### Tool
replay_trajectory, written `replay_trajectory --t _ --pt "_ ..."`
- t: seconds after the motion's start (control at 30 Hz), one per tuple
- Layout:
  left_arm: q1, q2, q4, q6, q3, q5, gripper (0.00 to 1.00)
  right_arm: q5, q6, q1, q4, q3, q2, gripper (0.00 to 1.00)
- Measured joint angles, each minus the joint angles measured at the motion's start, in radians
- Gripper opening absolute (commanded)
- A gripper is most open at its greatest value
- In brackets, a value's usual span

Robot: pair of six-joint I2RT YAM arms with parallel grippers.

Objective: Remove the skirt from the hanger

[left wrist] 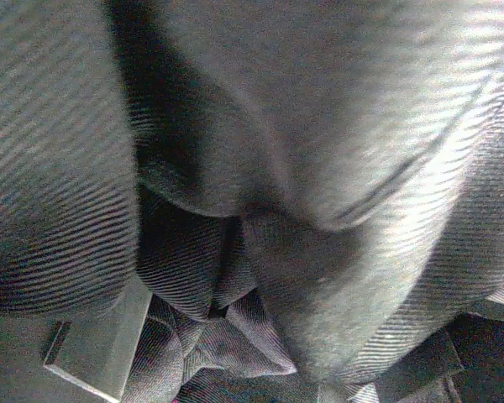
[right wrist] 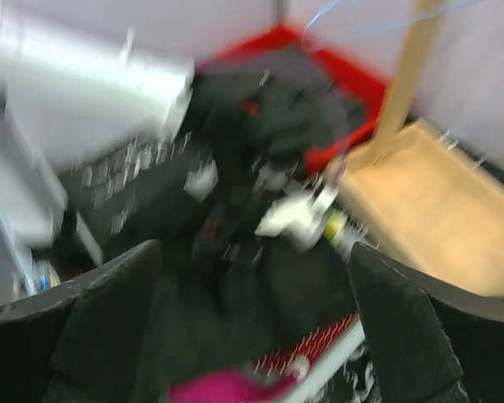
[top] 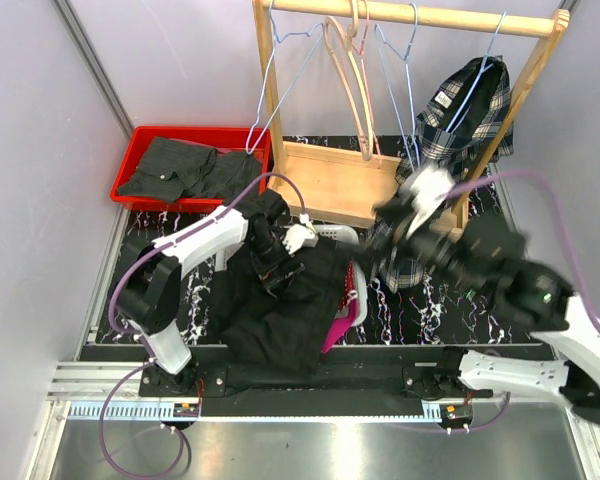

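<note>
top view: skirt (top: 280, 310), dark, heaped mid-table (top: 410, 320), spilling toward 6 o'clock. something pink shows at its 3 o'clock edge, partly under the cloth.

left gripper (top: 272, 245) buried in the skirt's 12 o'clock edge. left wrist view is all dark twill folds; cannot tell whether the jaws pinch the cloth.

right gripper (top: 420, 195) at 2 o'clock of the skirt, off the cloth, blurred. in the right wrist view its fingers (right wrist: 109, 311) are spread wide.

red bin (top: 128, 160) of dark clothes at 10 o'clock. wooden rack (top: 330, 180) at 12. plaid shirt (top: 470, 110) hanging at 1.
</note>
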Motion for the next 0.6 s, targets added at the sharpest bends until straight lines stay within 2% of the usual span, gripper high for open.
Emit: replay_trajectory --t 0.07,0.13,0.2,0.27,0.37,0.6 --pt "0.029 0.021 0.016 0.000 0.015 0.021 0.99 0.102 -0.030 0.182 -0.009 -0.137 -0.047 1.00" --pt "0.051 0.033 0.042 0.000 0.017 0.037 0.99 0.230 -0.043 0.386 -0.027 -0.238 -0.019 1.00" --pt "0.060 0.034 0.055 0.000 0.016 0.042 0.99 0.339 -0.054 0.549 -0.054 -0.287 0.084 1.00" --pt "0.061 0.034 0.063 0.000 0.016 0.042 0.99 0.417 -0.066 0.632 -0.068 -0.311 0.222 1.00" --pt "0.061 0.034 0.064 0.001 0.016 0.042 0.99 0.475 -0.092 0.662 -0.074 -0.360 0.334 1.00" --pt "0.066 0.034 0.050 0.022 0.021 0.053 0.99 0.541 -0.160 0.660 -0.048 -0.385 0.338 1.00"
